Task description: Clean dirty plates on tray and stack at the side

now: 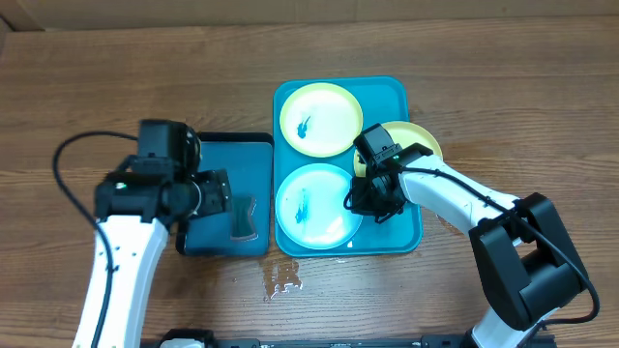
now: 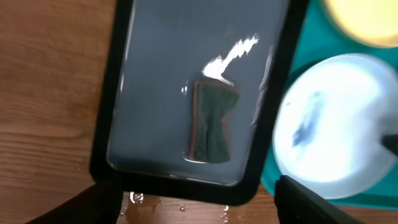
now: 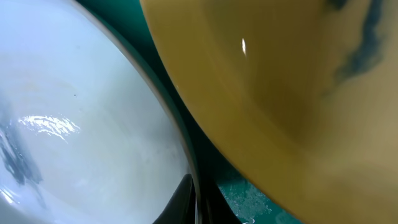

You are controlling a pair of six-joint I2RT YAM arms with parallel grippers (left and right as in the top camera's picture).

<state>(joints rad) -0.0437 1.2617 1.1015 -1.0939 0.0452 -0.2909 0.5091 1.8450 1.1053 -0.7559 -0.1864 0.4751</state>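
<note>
The left arm (image 1: pixel 124 256) and right arm (image 1: pixel 447 196) share one build: slim white links joined by chunky black motor housings. A thin black cable (image 1: pixel 58 174) loops beside the left arm; another lies along the right. The left gripper (image 1: pixel 224 191) and right gripper (image 1: pixel 375 201) are black, with dark, blunt fingers (image 2: pixel 311 199).

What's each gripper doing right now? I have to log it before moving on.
Left gripper: open, holding nothing.
Right gripper: shut, apparently pinching the rim of the front plate.
</note>
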